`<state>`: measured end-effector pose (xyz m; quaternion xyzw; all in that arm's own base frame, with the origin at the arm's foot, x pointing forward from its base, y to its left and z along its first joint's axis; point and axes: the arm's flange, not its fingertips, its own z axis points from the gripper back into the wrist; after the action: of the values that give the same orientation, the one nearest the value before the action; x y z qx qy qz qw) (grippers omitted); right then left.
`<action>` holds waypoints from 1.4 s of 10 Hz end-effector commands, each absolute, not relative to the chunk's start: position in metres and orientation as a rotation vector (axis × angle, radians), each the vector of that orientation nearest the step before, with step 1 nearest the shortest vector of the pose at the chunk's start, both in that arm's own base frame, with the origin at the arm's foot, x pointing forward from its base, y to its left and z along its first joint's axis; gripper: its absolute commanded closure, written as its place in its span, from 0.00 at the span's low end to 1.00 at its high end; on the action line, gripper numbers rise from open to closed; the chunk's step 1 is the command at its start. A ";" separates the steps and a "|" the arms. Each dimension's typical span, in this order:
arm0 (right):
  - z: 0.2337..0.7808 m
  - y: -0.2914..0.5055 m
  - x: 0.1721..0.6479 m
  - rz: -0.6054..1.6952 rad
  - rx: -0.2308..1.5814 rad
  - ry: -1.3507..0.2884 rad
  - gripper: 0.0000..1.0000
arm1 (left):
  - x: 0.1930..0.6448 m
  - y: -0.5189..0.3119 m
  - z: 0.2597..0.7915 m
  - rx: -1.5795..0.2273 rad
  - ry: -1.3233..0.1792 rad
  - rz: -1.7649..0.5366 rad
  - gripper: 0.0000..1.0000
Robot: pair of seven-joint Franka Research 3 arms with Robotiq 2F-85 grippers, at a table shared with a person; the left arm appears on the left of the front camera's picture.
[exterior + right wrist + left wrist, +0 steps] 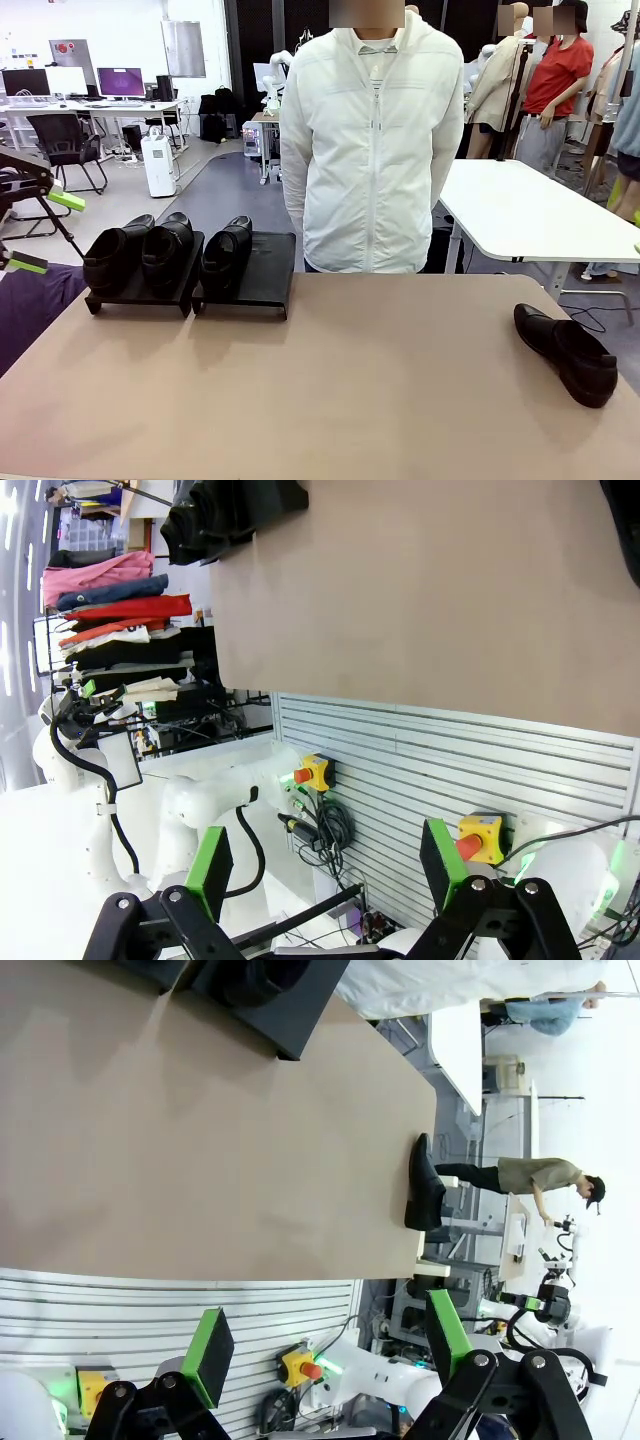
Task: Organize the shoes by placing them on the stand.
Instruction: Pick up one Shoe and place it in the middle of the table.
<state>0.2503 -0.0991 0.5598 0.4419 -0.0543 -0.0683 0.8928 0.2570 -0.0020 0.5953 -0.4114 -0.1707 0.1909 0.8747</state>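
Three shoes (165, 250) sit on the stand (245, 285), one shoe (567, 352) remains on the table (330, 380), both grippers (325, 1355) (325, 870) spread, empty.

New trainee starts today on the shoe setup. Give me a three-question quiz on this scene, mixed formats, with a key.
1. True or false: the left pincer is gripping a shoe.
2. How many shoes sit on the stand?
A) one
B) two
C) three
D) four
3. Fill in: the loose shoe lies on the table toward the robot's ____ side.

Key
1. False. Its fingers stand open and empty; so do the right pincer's.
2. C. Two on the left platform, one on the right platform.
3. Right.
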 end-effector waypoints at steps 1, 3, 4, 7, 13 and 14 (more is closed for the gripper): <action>0.560 -0.099 0.250 -0.142 0.917 -0.113 0.00 | 0.257 -0.001 0.597 -0.874 -0.364 0.379 0.00; 0.516 -0.039 0.316 -0.140 0.324 -0.029 0.00 | 0.257 -0.001 0.597 -0.874 -0.364 0.379 0.00; 0.495 -0.034 0.339 -0.091 0.201 -0.032 0.00 | 0.257 -0.001 0.597 -0.874 -0.364 0.379 0.00; 0.460 -0.047 0.349 -0.061 0.052 -0.058 0.00 | 0.257 -0.001 0.597 -0.874 -0.364 0.379 0.00; 0.421 -0.048 0.391 -0.004 0.051 -0.104 0.00 | 0.257 -0.001 0.597 -0.874 -0.364 0.379 0.00; 0.409 -0.055 0.406 -0.019 0.022 -0.129 0.00 | 0.257 -0.001 0.597 -0.874 -0.364 0.379 0.00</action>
<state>0.3843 -0.0472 0.4249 0.0284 -0.0452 -0.0117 0.9985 0.2563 -0.0021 0.5963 -0.4107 -0.1719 0.1904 0.8750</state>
